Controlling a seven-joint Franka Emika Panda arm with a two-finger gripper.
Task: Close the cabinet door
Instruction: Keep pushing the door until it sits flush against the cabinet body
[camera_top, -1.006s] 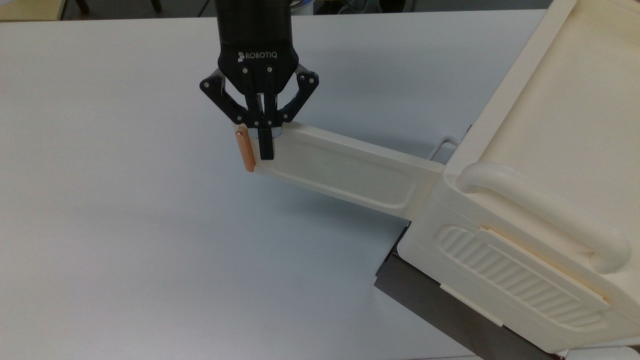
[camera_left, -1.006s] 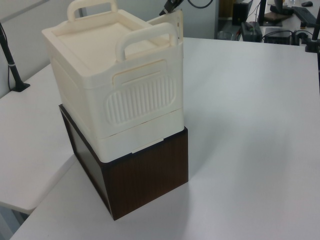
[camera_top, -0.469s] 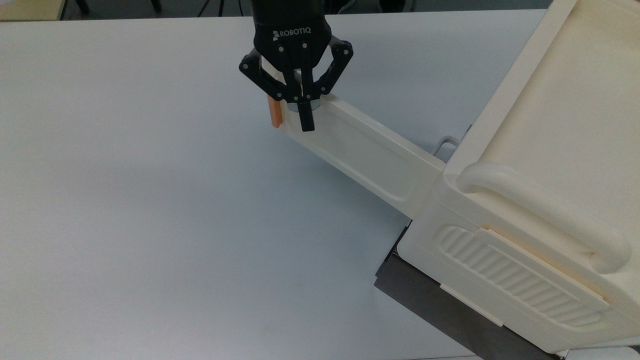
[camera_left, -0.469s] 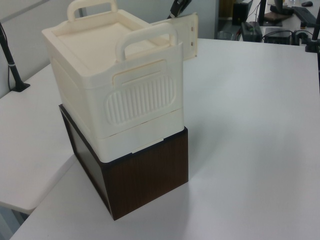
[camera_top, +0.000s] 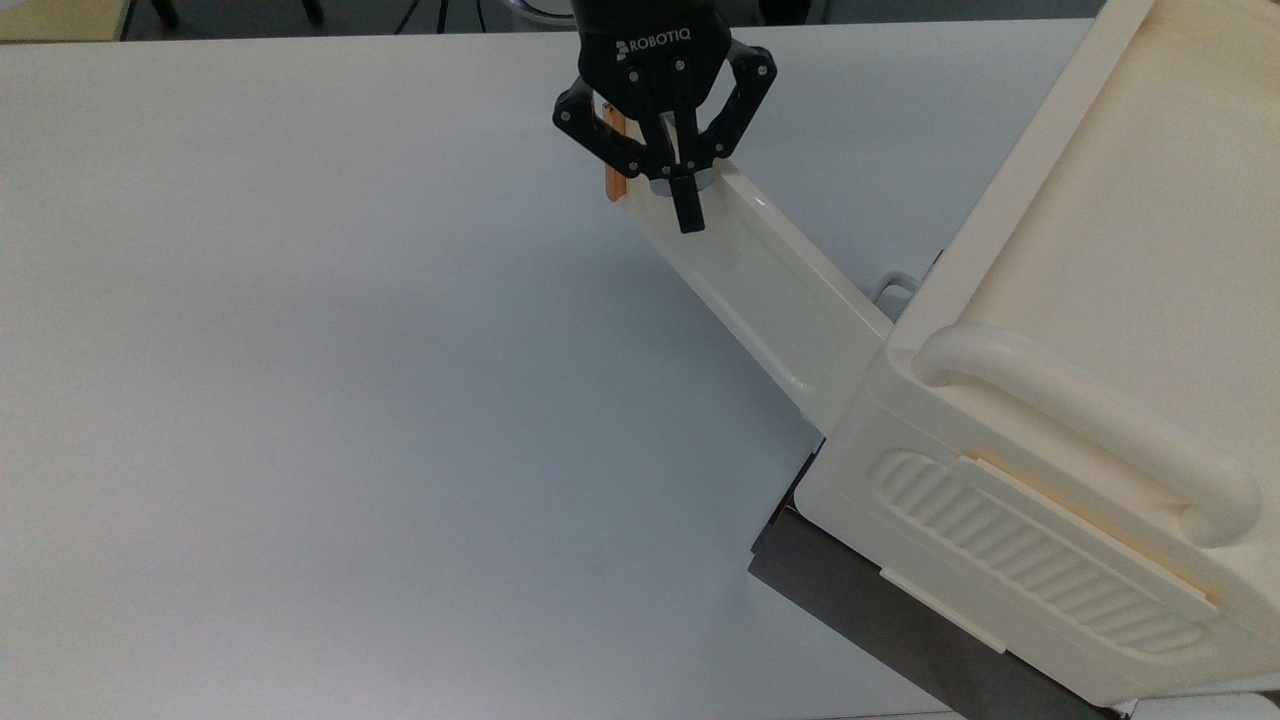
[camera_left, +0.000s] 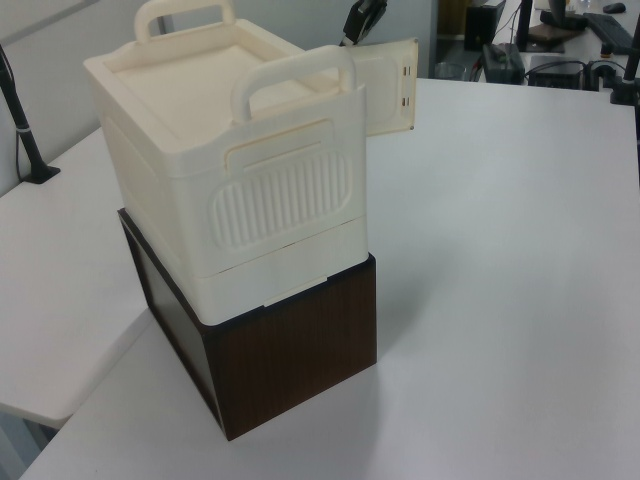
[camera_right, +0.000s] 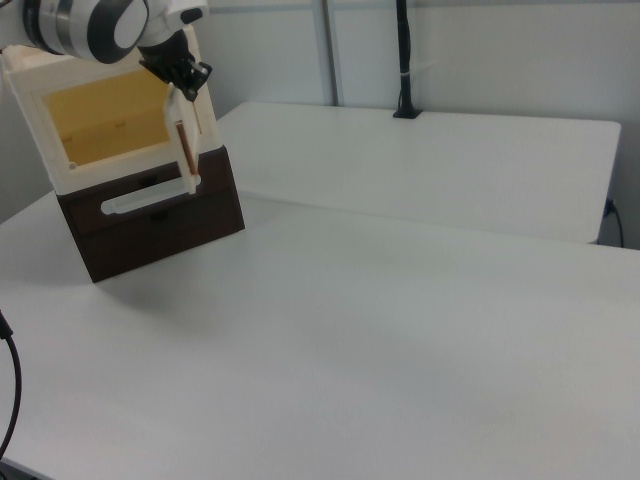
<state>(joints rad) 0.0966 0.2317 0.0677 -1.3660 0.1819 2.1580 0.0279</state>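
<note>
The cream cabinet (camera_top: 1100, 260) stands at the top view's right on a dark brown box (camera_top: 880, 610). Its cabinet door (camera_top: 770, 290) is partly open and angles out to the upper left, with the orange handle strip (camera_top: 614, 165) at its free end. My black gripper (camera_top: 687, 222) is shut, its fingertips resting against the door's recessed face beside that strip. In the left view the door (camera_left: 392, 88) sticks out behind the cabinet (camera_left: 230, 170), with the gripper (camera_left: 360, 22) above it. The right view shows the cabinet's open yellow inside (camera_right: 105, 120), the door (camera_right: 184, 140) edge-on and the gripper (camera_right: 183, 82).
The white table (camera_top: 300, 400) stretches wide to the top view's left. The brown box (camera_right: 150, 225) has a white handle bar on its front. A black pole (camera_right: 403, 60) stands clamped at the far table edge. Monitors and cables lie at the left view's upper right.
The gripper has moved up and right in the top view, and the door has swung with it toward the cabinet. In the left view more of the door's face has come out from behind the cabinet.
</note>
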